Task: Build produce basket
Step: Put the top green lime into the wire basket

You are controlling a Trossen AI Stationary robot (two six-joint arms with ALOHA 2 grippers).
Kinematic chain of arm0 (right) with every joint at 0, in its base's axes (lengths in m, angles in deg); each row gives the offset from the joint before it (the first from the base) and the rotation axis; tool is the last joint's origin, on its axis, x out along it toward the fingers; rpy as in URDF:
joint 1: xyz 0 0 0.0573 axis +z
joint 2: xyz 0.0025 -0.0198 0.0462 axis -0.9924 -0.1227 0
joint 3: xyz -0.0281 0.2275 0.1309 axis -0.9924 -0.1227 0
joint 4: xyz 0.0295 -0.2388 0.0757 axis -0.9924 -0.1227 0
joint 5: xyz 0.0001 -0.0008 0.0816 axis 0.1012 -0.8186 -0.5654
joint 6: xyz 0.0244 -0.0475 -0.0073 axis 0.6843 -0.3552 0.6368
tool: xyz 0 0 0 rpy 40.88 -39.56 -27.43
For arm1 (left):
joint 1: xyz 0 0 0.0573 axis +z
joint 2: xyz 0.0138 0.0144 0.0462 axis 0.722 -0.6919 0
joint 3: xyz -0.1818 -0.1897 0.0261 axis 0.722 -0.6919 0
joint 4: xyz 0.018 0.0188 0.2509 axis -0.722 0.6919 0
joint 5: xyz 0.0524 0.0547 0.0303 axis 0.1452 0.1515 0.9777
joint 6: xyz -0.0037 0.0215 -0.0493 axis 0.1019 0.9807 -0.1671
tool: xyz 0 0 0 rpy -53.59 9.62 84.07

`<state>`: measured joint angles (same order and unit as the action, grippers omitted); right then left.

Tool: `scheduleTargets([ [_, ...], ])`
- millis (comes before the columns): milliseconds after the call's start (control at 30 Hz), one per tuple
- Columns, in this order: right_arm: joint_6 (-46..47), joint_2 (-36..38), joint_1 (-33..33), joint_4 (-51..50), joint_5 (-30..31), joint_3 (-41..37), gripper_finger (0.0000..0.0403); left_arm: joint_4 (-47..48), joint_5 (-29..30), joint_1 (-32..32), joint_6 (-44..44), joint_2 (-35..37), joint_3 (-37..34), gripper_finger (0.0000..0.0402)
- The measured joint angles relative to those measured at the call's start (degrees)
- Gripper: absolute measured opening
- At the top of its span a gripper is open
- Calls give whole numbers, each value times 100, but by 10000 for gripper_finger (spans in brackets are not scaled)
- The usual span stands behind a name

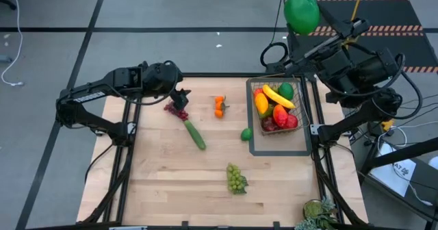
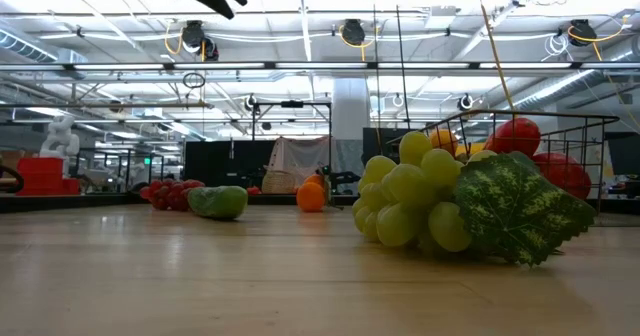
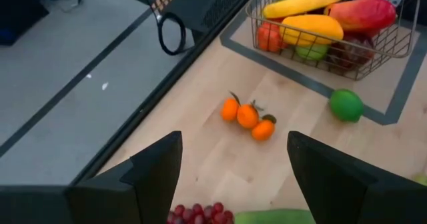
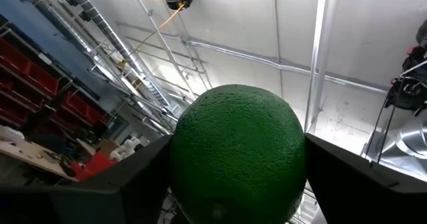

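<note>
Left gripper hangs with fingers apart and empty high over the purple grapes; the cucumber just past them runs lengthwise toward the table front. Far side: right gripper is clamped on a lime, raised high behind the basket.

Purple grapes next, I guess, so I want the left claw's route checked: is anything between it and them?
Nothing visible blocks it. The left claw hangs open well above the purple grapes. The cucumber lies right beside them, touching or nearly so, and could get nudged.
</note>
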<state>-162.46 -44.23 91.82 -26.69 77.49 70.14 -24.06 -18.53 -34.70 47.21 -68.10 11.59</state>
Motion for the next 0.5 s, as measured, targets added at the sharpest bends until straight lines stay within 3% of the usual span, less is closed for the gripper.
scheduleTargets([
  [167,555,0,17,0,570,-2,302,-56,0,73,1,0,0,269],
  [500,3509,-8,386,-871,2248,-2,302,-41,92,95,6,-2,0,269],
])
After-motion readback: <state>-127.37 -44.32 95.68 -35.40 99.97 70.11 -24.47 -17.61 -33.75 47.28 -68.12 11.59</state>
